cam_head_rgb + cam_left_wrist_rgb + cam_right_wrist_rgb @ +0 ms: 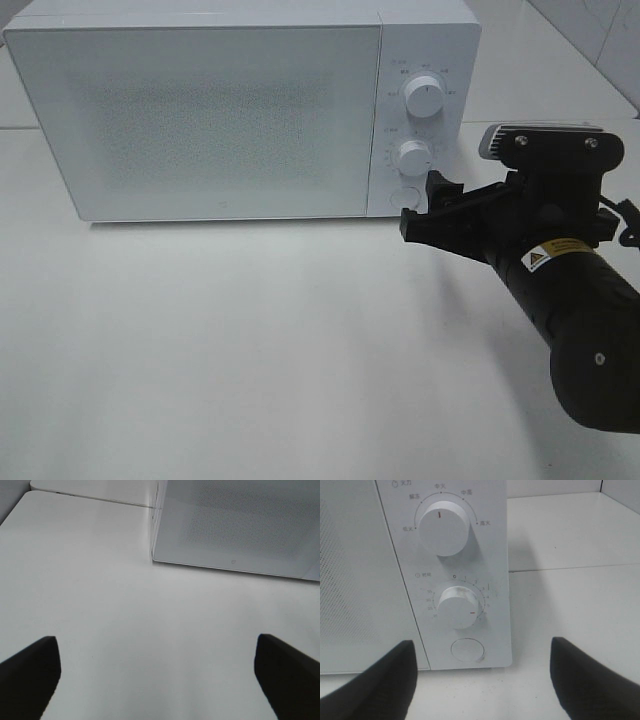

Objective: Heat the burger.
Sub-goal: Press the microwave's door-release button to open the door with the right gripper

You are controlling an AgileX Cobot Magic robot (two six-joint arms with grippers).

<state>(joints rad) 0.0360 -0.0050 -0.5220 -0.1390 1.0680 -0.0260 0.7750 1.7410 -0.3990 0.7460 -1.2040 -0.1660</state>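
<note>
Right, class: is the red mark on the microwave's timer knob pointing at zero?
No, the red mark on the timer knob sits well past the zero.

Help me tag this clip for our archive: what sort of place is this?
Likely a robot test bench staged as a kitchen corner: a white microwave stands on a plain white table, and the right gripper, open, sits near its dials.
</note>
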